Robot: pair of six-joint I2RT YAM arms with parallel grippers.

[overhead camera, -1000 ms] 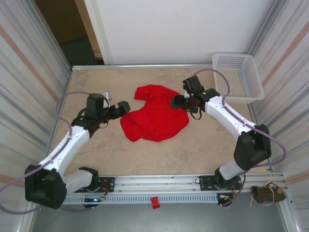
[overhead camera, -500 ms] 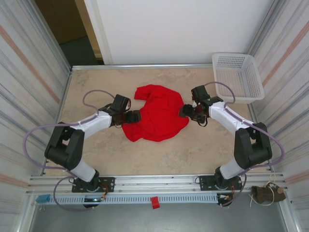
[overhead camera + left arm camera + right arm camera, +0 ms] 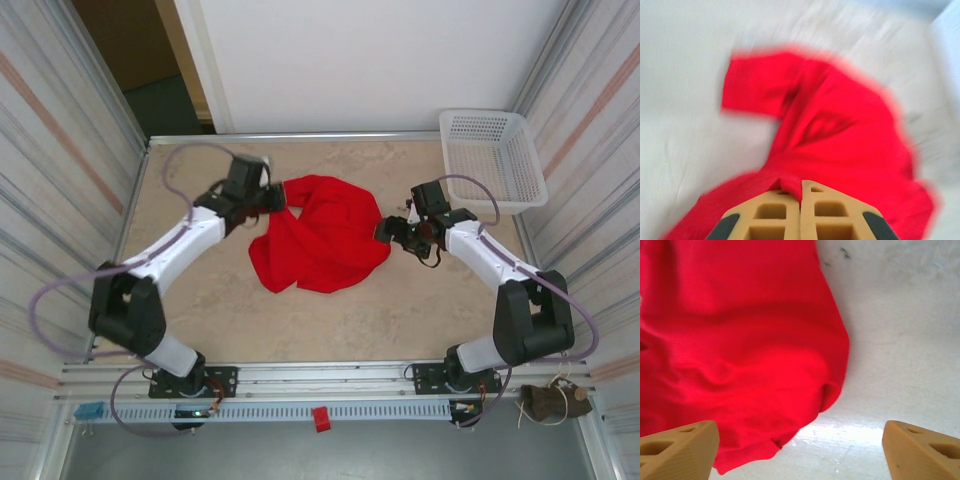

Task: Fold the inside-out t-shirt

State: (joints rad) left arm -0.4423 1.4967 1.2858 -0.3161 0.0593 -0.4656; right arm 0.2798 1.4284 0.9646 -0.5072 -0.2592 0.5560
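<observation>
The inside-out t-shirt lies crumpled in the middle of the table, bright red, with one sleeve reaching to the far left. My left gripper is at the shirt's far left edge, shut on a small fold of its fabric. In the left wrist view that red fold is pinched between the closed tan fingertips of the left gripper, with the t-shirt spread beyond. My right gripper is at the shirt's right edge, open. In the right wrist view the right gripper has its jaws wide, the t-shirt hem partly between them, bare table on the right.
A white lattice basket stands at the far right corner. Striped curtains close the table's left and right sides. Bare tabletop stretches between the shirt and the near rail.
My left gripper has shut on fabric at the shirt's left side and swung toward the far left edge with it. The right gripper has drifted slightly right and opened wider.
</observation>
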